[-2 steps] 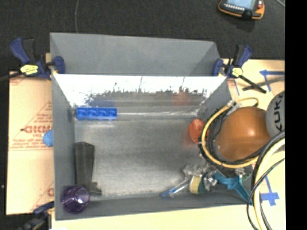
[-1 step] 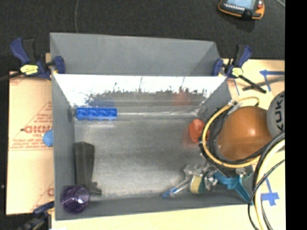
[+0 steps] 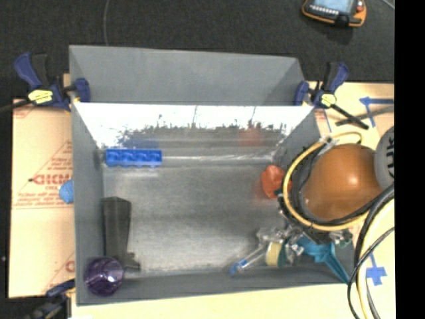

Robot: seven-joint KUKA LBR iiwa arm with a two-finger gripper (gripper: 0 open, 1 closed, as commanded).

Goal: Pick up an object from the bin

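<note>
Gripper (image 3: 277, 243) low in bin (image 3: 186, 78) bottom-right corner, by slim blue-tipped stick (image 3: 244, 265), long axis lower-left to upper-right; grip: cannot tell.

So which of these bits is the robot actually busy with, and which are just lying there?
Busy with: gripper; grey bin; small heap by the gripper.
Lying about: blue brick; dark block; purple ball; orange lump; handheld device outside the bin.
</note>
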